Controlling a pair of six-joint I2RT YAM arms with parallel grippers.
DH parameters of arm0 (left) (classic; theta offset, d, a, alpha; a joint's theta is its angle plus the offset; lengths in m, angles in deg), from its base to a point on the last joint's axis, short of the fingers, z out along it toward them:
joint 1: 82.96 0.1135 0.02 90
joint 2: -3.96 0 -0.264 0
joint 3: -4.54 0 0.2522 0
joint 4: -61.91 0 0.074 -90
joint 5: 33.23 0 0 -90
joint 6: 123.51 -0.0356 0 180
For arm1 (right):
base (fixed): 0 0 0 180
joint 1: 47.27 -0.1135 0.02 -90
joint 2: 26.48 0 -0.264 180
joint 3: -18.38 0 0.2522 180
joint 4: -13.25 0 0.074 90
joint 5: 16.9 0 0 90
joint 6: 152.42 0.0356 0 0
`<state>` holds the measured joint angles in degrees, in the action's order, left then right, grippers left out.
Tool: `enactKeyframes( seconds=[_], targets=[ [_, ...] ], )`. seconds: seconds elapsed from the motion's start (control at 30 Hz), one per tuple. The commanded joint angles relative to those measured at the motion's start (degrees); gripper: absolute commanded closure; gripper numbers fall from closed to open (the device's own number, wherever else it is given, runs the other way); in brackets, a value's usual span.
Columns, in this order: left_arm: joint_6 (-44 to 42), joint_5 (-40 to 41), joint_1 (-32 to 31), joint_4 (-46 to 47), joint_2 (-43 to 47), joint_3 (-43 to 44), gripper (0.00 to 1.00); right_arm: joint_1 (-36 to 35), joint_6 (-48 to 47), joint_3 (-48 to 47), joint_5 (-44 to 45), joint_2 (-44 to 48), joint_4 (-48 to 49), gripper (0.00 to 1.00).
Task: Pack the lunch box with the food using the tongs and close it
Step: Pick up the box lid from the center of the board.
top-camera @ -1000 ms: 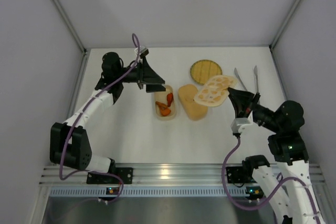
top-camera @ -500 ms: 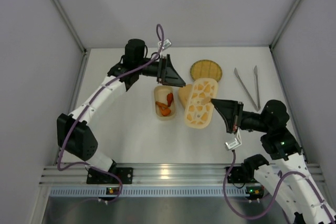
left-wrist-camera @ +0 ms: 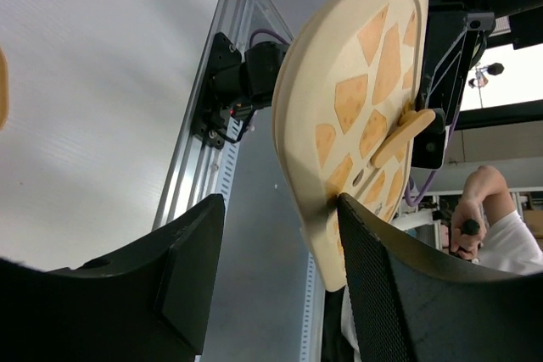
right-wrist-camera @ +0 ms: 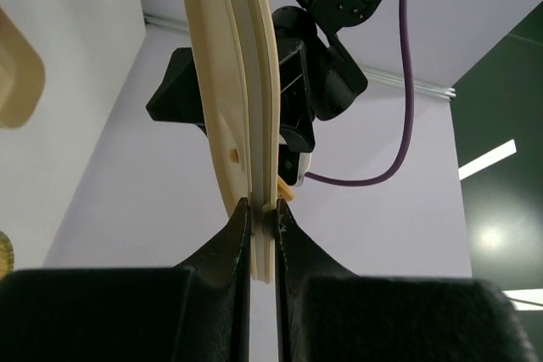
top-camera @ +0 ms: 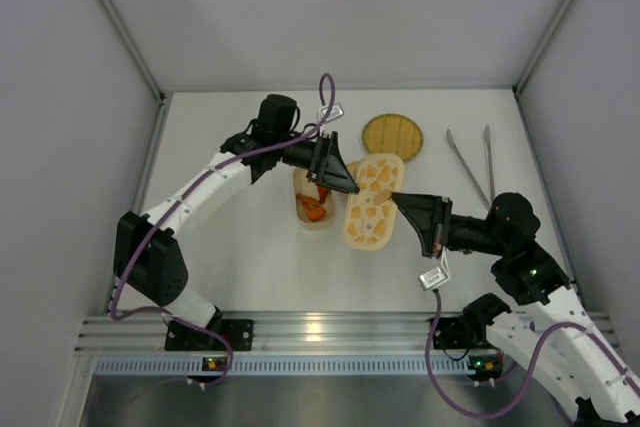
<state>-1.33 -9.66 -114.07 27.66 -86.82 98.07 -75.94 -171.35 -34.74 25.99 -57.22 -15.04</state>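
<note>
On desk [top-camera: 250, 247], lid [top-camera: 372, 199] pinched by its thin edge in right fingers [right-wrist-camera: 297, 252], left fingers [left-wrist-camera: 187, 269] spread at its far end; food [top-camera: 314, 210] in tub [top-camera: 298, 209] alongside, tongs [top-camera: 470, 162] lying right; risk: narrow hold slips, lid seats askew.

The top view looks down from above and behind the arm bases, taking in the whole table [top-camera: 250, 247] from the near rail [top-camera: 320, 327] to the far wall. The left wrist camera sits close behind the left gripper [left-wrist-camera: 280, 209], facing right and toward the near rail, seemingly rolled sideways. The right wrist camera looks leftward along the right gripper [right-wrist-camera: 259, 209], very near. All three share the lunch box lid [top-camera: 372, 202] at mid-table: the left wrist sees its patterned face, the right wrist its edge.
</note>
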Motion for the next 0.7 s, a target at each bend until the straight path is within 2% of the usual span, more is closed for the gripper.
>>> enactKeyframes(
  seconds=[0.0,0.2,0.33,0.43,0.5,0.57,0.67],
  targets=[
    [2.35,-2.56,0.09,4.74,3.15,-3.3,0.4,-1.66,0.55,0.77,1.5,-0.46,6.7,1.0],
    [4.81,-3.26,0.0,7.13,4.3,-5.32,0.49,-2.97,0.9,1.65,3.43,-0.9,7.84,1.0],
    [7.1,-3.96,0.0,10.46,4.47,-6.02,0.6,-3.5,1.08,1.56,4.05,-1.25,8.02,1.0],
    [9.29,-4.14,0.0,12.66,4.82,-6.99,0.7,-3.94,0.73,1.56,4.05,-1.34,7.58,1.0],
    [11.67,-4.58,0.0,16.17,5.09,-7.78,0.82,-4.12,0.47,1.56,4.31,-1.34,7.32,1.0],
    [11.76,-4.41,0.09,16.71,5.53,-8.4,1.0,-4.2,0.03,1.47,5.01,-1.69,6.88,1.0],
    [12.63,-4.14,0.44,17.76,6.32,-9.71,1.0,-4.21,-0.24,1.47,6.5,-2.48,6.79,1.0]
  ],
)
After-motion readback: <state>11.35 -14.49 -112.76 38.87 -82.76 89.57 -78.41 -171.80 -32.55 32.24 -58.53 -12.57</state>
